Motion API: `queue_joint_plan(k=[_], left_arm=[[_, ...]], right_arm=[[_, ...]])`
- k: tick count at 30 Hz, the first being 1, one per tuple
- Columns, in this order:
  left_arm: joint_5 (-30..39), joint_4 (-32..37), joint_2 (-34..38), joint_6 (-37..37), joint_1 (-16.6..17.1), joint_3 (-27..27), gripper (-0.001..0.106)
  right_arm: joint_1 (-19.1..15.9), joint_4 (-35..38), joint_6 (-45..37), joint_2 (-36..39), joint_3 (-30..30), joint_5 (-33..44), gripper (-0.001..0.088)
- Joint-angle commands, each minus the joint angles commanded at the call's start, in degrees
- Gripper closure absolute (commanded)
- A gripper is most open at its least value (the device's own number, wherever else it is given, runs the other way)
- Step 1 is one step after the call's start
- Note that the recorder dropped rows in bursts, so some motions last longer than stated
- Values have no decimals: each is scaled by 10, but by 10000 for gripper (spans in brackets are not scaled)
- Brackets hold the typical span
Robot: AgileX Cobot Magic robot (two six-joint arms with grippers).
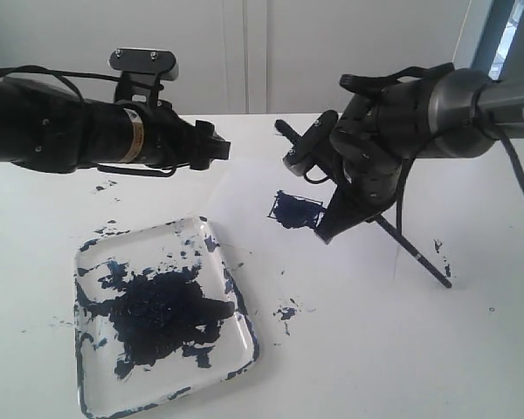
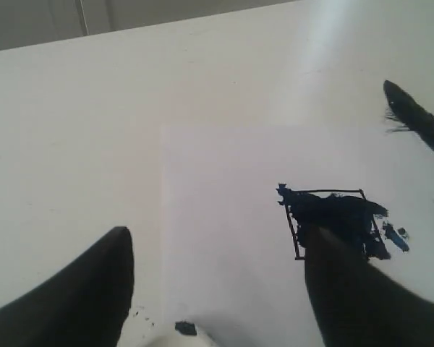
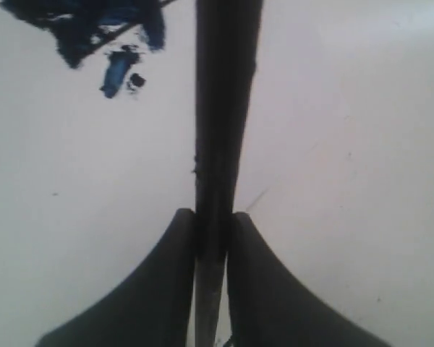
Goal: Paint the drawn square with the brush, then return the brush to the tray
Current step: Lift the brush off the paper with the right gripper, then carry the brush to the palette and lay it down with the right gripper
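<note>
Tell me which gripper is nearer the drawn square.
Right. The right gripper, clamped on the brush, sits just beside the drawn square; the left gripper hangs open farther off, on its other side.

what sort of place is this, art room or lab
Probably a robot lab bench, not an art room: the left arm and right arm work over a plain white table holding a paint-smeared tray and a painted square on paper.

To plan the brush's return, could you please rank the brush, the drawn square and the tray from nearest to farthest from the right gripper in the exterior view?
1. The brush, clamped in the right gripper.
2. The drawn square, just left of it.
3. The tray, far lower left.
</note>
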Motion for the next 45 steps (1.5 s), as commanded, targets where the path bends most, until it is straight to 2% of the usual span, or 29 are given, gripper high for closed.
queue_joint_plan(k=[4,9,12,15,21,29,38,40,45], left_arm=[[-5,0,-45,-15,0,45,435],[-20,0,-89,-17,0,89,435],[-20,-4,-112,-17,0,112,435],[-21,-8,-135,-17,0,134,435],[-26,-22,-182,-17,0,169,435],[-28,-26,-249,-17,0,211,435],[-16,-26,-307,-28,0,260,435],[-4,-26,-320,-29,0,271,435],[18,-24,-350,-31,0,294,435]], right_arm=[[15,71,-87,-23,37,-21,868],[47,202,-212,-33,69,-23,868],[69,265,-258,-33,81,-30,868],[90,294,-262,-33,89,-38,868],[125,300,-262,-33,100,-34,868],[148,306,-259,-31,127,-35,868],[149,314,-238,-31,135,-77,861],[149,314,-227,-31,135,-89,814],[149,314,-220,-31,135,-94,631]])
